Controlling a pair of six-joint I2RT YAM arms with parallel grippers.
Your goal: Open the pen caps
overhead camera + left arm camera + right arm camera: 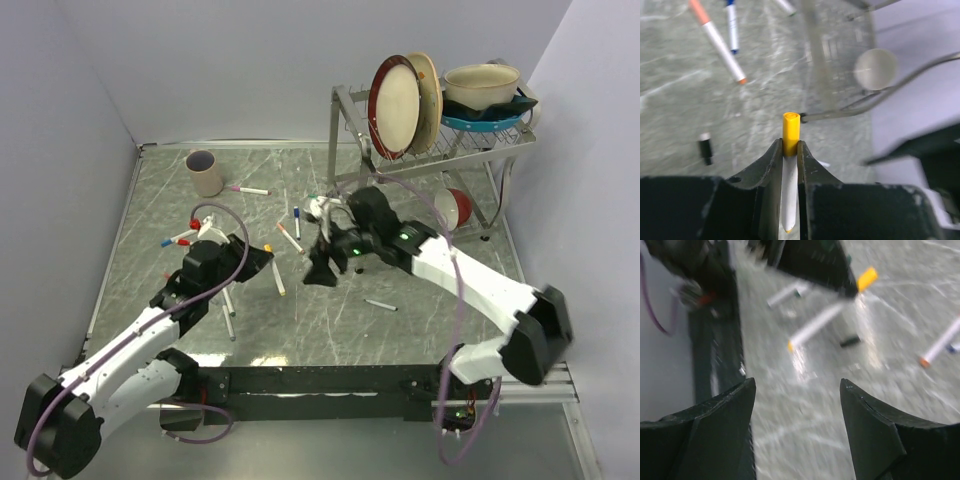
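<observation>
Two grippers are squaring up near the middle of the marble table [420, 330], folks. Left gripper [788, 145] is pinching a white pen [788, 200], jaws pressing tight on it right at the base of the yellow cap [790, 127]. That cap is sticking out just past the fingertips, seated on the pen, and it is sitting a little left of the table's centre. White barrel is running back down the slot between the two fingers, and its tail end is showing a yellow tip.

Right gripper [796, 381] is hovering just right of that cap, jaws standing wide apart with nothing between them. It is not touching the cap; a clear gap is showing between the two grippers.

Down on the marble, a loose black cap [705, 150] is lying on its own, left of the held pen in the left wrist view. Beyond it, an orange-tipped pen [720, 45] and a blue-capped pen [731, 22] are lying side by side, close but apart. Farther back, a pink-capped pen [250, 190] is resting just right of a cup [205, 173] standing upright near the far left corner. Two more capped pens [183, 238], one red and one blue, are lying beside the left arm.

Over at the far right, a metal rack [345, 130] is holding plates [398, 100] on edge and a bowl [482, 85] on top.
</observation>
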